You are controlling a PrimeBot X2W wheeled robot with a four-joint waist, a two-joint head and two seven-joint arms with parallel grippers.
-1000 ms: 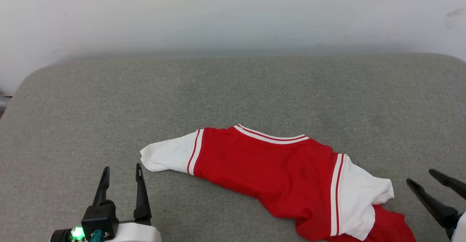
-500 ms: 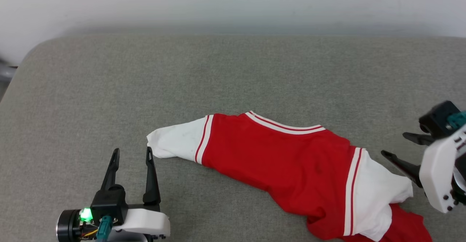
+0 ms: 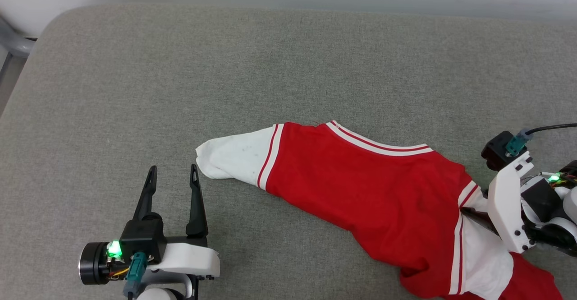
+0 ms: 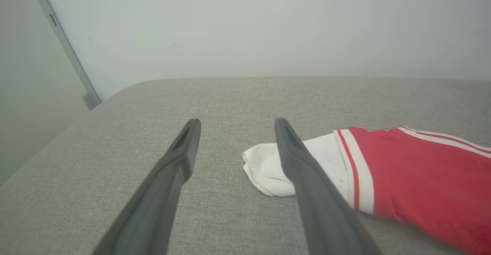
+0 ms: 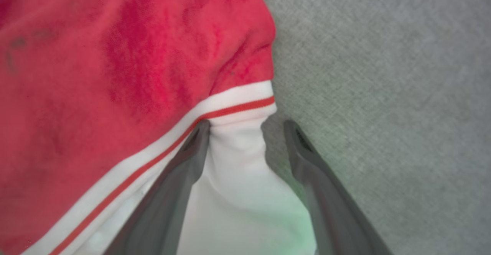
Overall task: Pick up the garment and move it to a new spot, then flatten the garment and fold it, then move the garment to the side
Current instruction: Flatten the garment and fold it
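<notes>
Front-right on the grey fabric-covered tabletop (image 3: 135,88): bright red soft T-shirt with white short sleeves and red-and-white striped trim (image 3: 369,187), lying as a crumpled diagonal band, not flat. Head view: the band runs from mid-surface down to the lower right corner, with the striped collar on the far edge. One white sleeve points to the robot's left. The other white sleeve is bunched at the right end, with red fabric folded under it and running off the bottom edge. Left gripper (image 3: 173,169) sits lower left, fingers spread, nothing between them, pointing toward the far edge; a green light is lit on its wrist. Its right fingertip is just beside the tip of the left-pointing sleeve. Left wrist view: that finger overlaps the sleeve, and I cannot tell whether they touch. Right gripper (image 5: 247,124) comes in from the right edge of the head view, with a white bracket and a black module with a teal plug on top, fingers aimed into the shirt at the sleeve seam. Right wrist view: fingers spread, not pinching, with a ridge of white sleeve fabric lying between them just short of the striped seam trim. One finger presses against the fabric at the trim; the other stands off it over bare grey surface. White wall (image 4: 268,25) behind the far edge, grey metal post (image 4: 65,48) at the far left corner.
</notes>
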